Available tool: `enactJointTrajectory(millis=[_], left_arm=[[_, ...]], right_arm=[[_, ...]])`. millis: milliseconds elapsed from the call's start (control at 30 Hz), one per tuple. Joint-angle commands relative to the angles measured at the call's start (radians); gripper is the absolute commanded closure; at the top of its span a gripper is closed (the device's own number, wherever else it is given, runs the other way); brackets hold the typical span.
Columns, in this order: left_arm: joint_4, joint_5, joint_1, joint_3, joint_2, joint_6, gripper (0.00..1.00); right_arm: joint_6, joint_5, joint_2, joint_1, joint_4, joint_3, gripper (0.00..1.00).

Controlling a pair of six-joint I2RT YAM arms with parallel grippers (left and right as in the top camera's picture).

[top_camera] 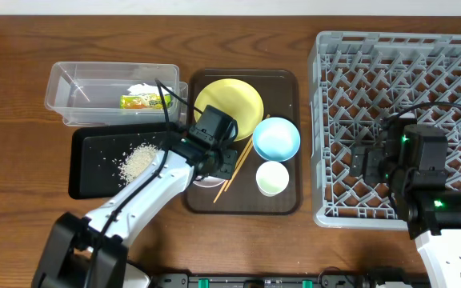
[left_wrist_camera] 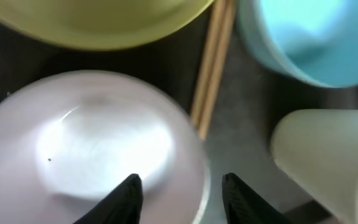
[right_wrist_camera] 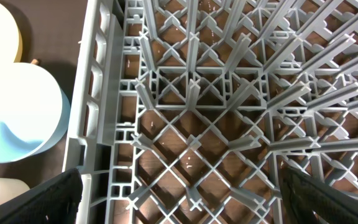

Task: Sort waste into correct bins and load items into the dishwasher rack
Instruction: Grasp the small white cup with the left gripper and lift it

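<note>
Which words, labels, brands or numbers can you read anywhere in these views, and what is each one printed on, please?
Yellow-green label on the wrapper in the clear tub: some marking shows, but it is too small and blurred to read.
Yellow plate, blue bowl, white bowl, cup, rack: no writing visible in any view.
Nothing legible anywhere.

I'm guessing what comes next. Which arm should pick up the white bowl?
Left. The left gripper, open, hangs at the rim of the white bowl; the right gripper is away over the rack.
</note>
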Motion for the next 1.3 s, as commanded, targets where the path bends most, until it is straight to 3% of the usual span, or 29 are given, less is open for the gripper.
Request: enactJointTrajectory(millis=[0,233,700,800,900,933,1167,1267], left_arm=[[0.032,0.104,-0.003,0.052,-0.087,0.006,0.53],[0.058,0.135,-0.040,0.051,-0.082,-0.002,0.50],[0.062,0.134,-0.166,0.051,0.089,-0.047,0.51],[0.062,0.134,-0.166,0.051,0.126,-0.051,0.59],[0.061,0.135,-0.166,0.051,0.137,-0.051,0.90],[0.061,0.135,-0.166,0.051,0.134,-0.050,0.94],[0.032,0.134,-0.105,0.051,0.051,-0.051,0.94],[0.037,0.151,-0.020,0.051,-0.013,-0.113,0.94]], right_arm=[[0.006,-0.003,0.000,0.009,-0.004,0.021,0.01],[0.006,-0.003,0.000,0.009,-0.003,0.021,0.01],[0.006,-0.003,0.000,0.009,-0.014,0.021,0.01],[0.006,-0.003,0.000,0.009,-0.023,0.021,0.01],[0.006,-0.003,0.000,0.009,-0.023,0.021,0.01],[0.006,-0.003,0.000,0.009,-0.023,0.021,0.01],[0.006,0.009,0.000,0.009,0.003,0.021,0.01],[0.006,0.016,0.001,0.009,0.045,0.021,0.01]])
